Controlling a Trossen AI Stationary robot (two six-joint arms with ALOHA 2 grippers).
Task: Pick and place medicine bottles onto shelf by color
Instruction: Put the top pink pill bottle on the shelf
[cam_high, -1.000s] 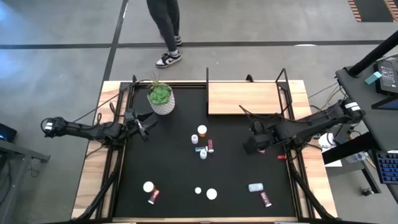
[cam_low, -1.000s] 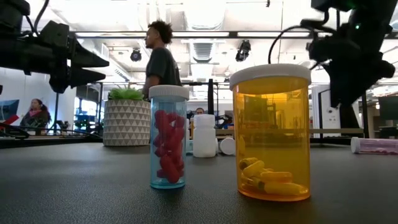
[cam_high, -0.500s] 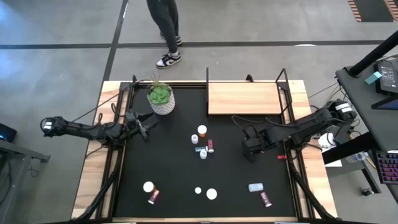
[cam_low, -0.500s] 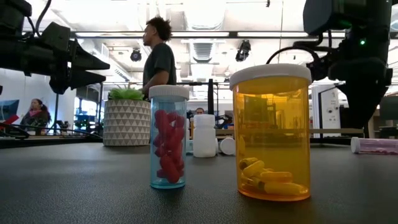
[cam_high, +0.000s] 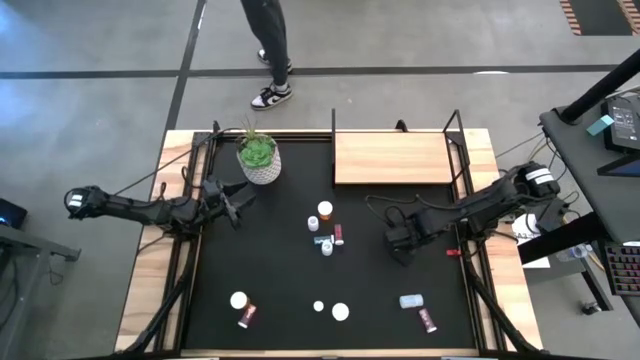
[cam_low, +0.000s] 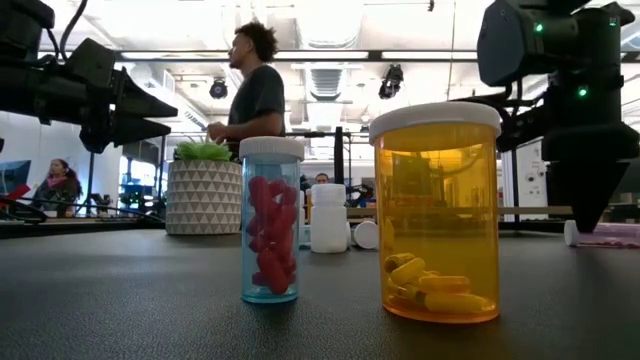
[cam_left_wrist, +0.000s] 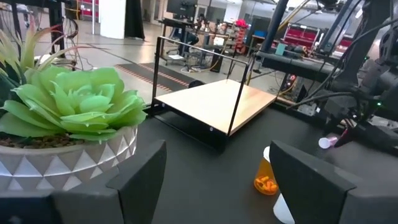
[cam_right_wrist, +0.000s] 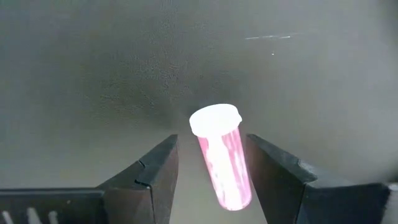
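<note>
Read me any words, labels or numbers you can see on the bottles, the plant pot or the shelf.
None can be read.
The orange bottle and the blue bottle of red pills show no label.
The white bottle behind them shows no print.
The plant pot has only a triangle pattern.
The shelf is bare wood.

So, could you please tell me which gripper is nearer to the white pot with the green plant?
The left. The left gripper hovers just beside the white pot with the green plant, jaws open, while the right gripper is across the black mat, below the light-wood shelf.
</note>
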